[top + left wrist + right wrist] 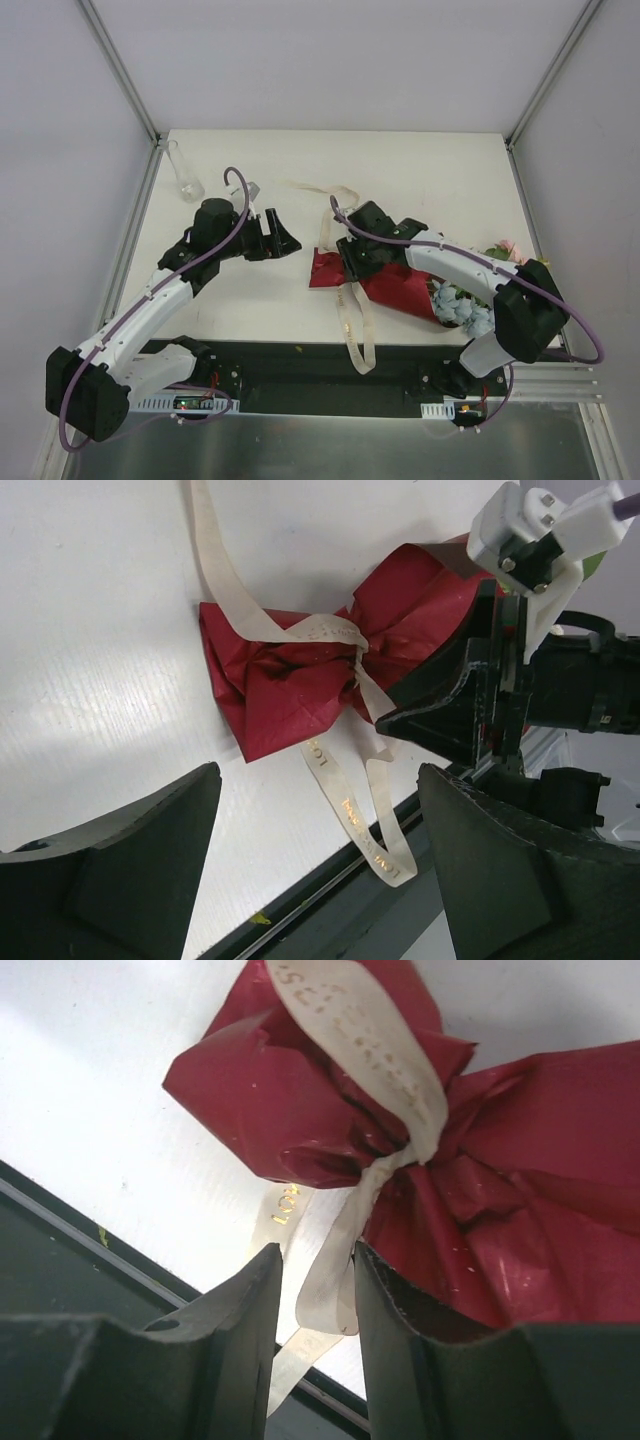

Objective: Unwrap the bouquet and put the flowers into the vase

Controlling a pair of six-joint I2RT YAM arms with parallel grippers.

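The bouquet (395,285) lies on its side at the table's front right, its dark red paper (290,680) pinched by a knotted cream ribbon (345,800). Pale blue flowers (465,305) and pink ones (505,250) stick out of the wide end under the right arm. My right gripper (318,1250) stands at the knot, open only narrowly. A loop of the ribbon (330,1290) hangs between its fingers and touches the right one. My left gripper (318,772) hovers wide open to the bouquet's left, holding nothing. The clear glass vase (185,175) stands at the far left corner.
One ribbon tail (358,335) hangs over the table's near edge onto the black base rail (300,360). Another tail (320,190) trails toward the back. Aluminium frame posts (120,70) and white walls close in the table on both sides.
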